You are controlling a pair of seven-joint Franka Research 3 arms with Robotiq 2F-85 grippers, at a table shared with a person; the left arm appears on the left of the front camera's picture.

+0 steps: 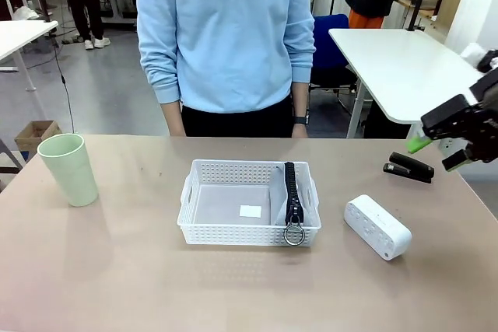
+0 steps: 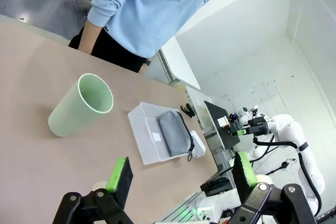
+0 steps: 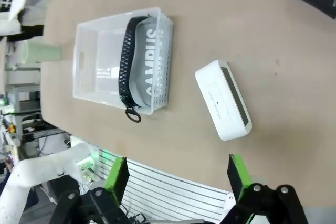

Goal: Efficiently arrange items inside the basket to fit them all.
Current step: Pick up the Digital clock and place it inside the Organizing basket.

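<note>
The left jaws are held spread and empty above the table (image 1: 117,277). At mid-table the white basket (image 1: 233,233) is set, the grey pouch (image 1: 292,196) stood zipper-up along its 3 o'clock wall. The white box (image 1: 377,227) lies at the basket's 3 o'clock, the green cup (image 1: 68,169) upright at 9 o'clock, well apart. The black object (image 1: 409,167) lies at 2 o'clock; near it the right jaws are held spread, empty.

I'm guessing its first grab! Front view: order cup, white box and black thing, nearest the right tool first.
1. Black thing, right side, beside the right tool.
2. White box, right of the basket.
3. Cup, far left.
</note>
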